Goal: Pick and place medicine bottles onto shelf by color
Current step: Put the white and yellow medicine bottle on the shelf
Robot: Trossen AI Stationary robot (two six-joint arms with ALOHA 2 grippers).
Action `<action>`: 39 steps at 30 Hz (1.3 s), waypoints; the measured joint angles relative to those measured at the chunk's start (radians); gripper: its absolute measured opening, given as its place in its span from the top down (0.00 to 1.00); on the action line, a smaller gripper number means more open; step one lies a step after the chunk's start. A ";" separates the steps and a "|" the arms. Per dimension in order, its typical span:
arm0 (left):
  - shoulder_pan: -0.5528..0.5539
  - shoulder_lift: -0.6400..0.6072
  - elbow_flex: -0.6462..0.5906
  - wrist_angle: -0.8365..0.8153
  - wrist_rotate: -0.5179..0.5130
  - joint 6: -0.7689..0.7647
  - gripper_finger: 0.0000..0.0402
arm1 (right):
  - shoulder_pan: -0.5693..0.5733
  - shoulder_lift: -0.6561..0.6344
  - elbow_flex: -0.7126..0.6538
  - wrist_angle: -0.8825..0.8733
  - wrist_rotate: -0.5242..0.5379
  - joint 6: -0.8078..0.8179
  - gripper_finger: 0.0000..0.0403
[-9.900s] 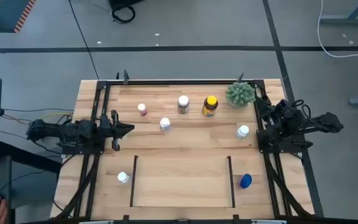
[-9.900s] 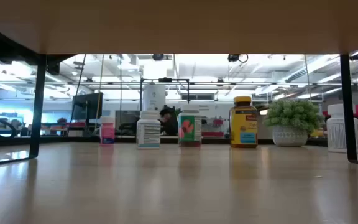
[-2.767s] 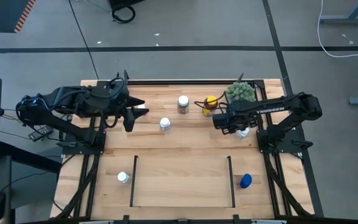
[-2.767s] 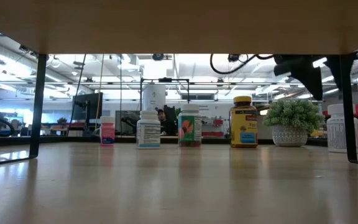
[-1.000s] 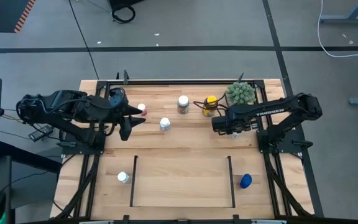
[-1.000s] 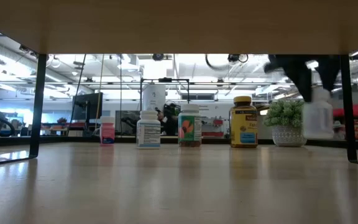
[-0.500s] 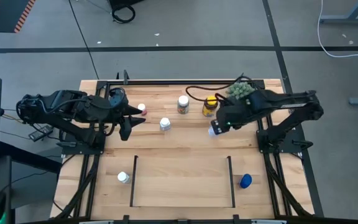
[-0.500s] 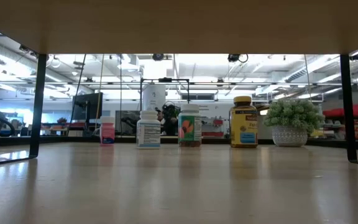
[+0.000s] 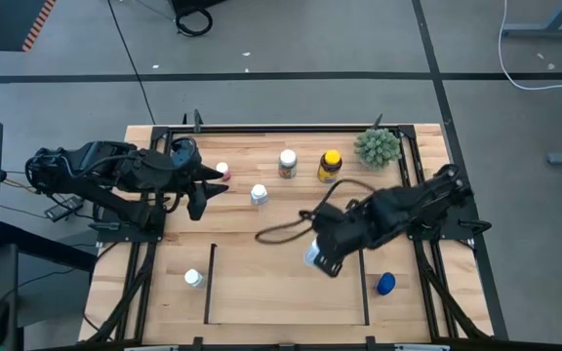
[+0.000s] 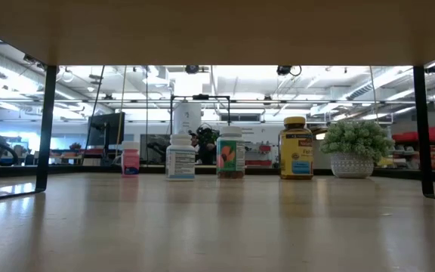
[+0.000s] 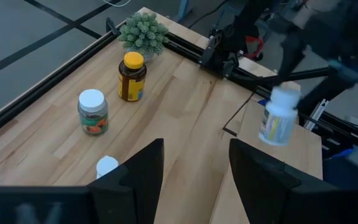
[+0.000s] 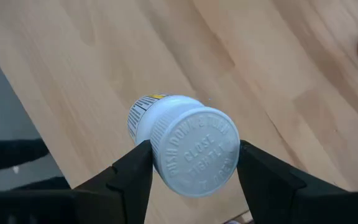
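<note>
A white medicine bottle (image 12: 185, 144) with a ribbed white cap sits clamped between the dark fingers (image 12: 129, 169) of the right gripper (image 9: 317, 257), which hangs in the air above the right-hand part of the shelf (image 9: 261, 292), the light wood bay between two thin black side bars. In the left wrist view the same bottle (image 11: 276, 122) is seen upright and clear of the table, gripped from above.

The left gripper (image 9: 203, 191) hovers over the left side of the table (image 9: 291, 219), near a small reddish bottle (image 9: 223, 171); its two fingers stand apart with nothing between them.

Along the far side of the table stand a white-capped bottle with an orange-and-green label (image 9: 287, 161), an amber bottle with a yellow cap (image 9: 330, 165) and a spiky green plant (image 9: 377, 146) in the far right corner. Another white-capped bottle (image 9: 259, 194) stands just nearer, between the reddish one and the labelled one. A further white-capped bottle (image 9: 193, 278) stands just outside the shelf's left bar, and a blue bottle (image 9: 386, 284) just outside its right bar.
</note>
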 joint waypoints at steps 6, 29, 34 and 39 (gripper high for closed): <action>-0.001 0.000 0.000 -0.001 0.000 0.000 0.53 | 0.030 0.029 0.002 -0.001 -0.010 -0.017 0.47; -0.001 0.000 0.000 -0.004 0.011 0.029 0.52 | 0.017 0.004 0.200 0.014 -0.046 -0.978 0.47; -0.001 0.000 0.000 -0.004 0.011 0.026 0.53 | 0.031 0.006 0.196 0.013 -0.029 -1.048 0.45; -0.001 0.000 0.000 -0.004 0.011 0.026 0.54 | 0.049 0.030 0.174 -0.001 -0.037 -1.143 0.44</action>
